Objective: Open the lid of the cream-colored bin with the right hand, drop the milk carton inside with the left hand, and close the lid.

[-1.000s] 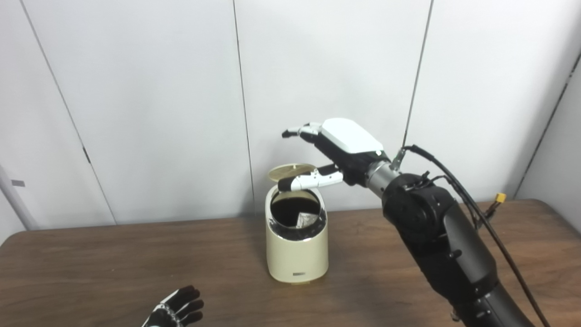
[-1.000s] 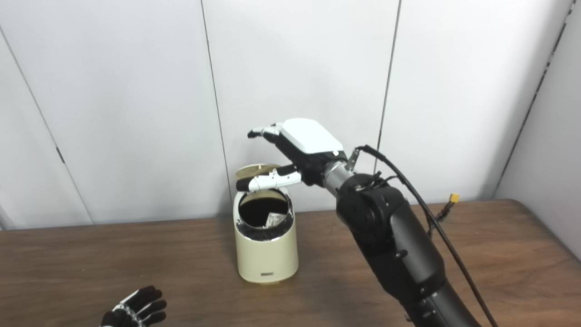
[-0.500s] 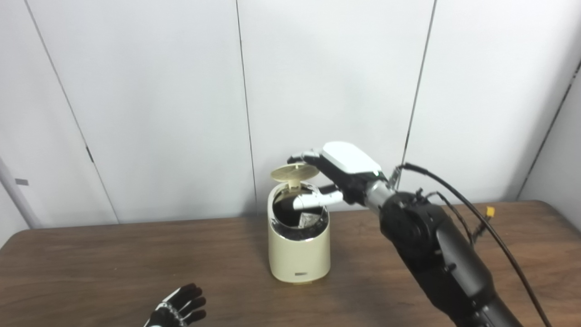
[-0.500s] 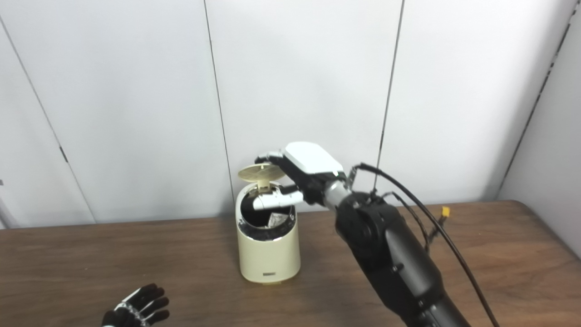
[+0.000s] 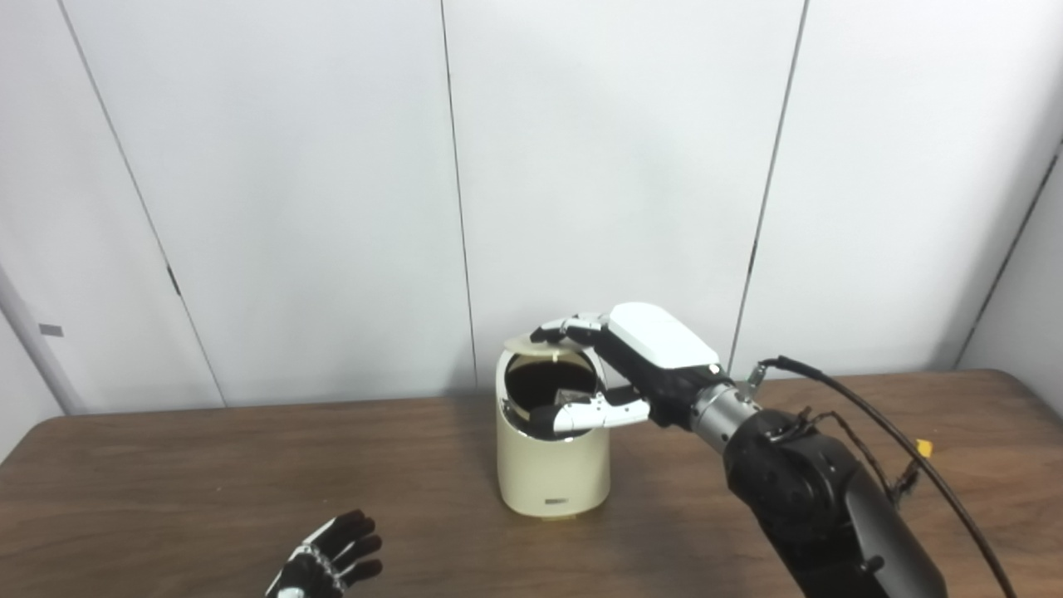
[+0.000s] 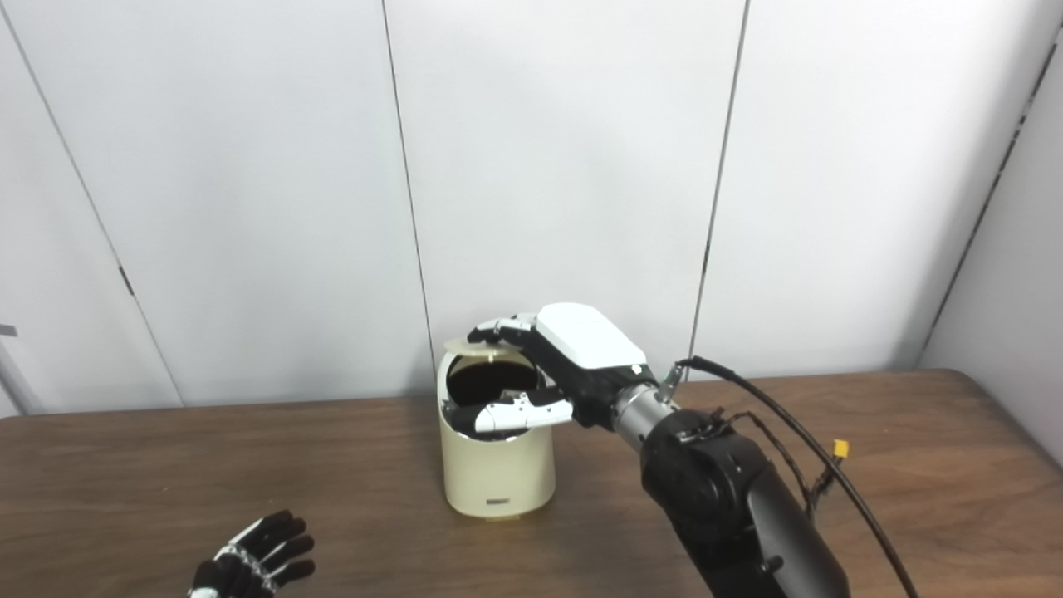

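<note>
bin: cream, upright, mid-table | lid: partly raised

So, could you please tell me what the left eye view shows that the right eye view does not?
Left eye only: a pale corner of the milk carton inside the bin. Right eye only: the right hand's thumb seems to hide the carton. Both: the right hand's fingers rest on the partly lowered lid, with the thumb across the opening.
</note>
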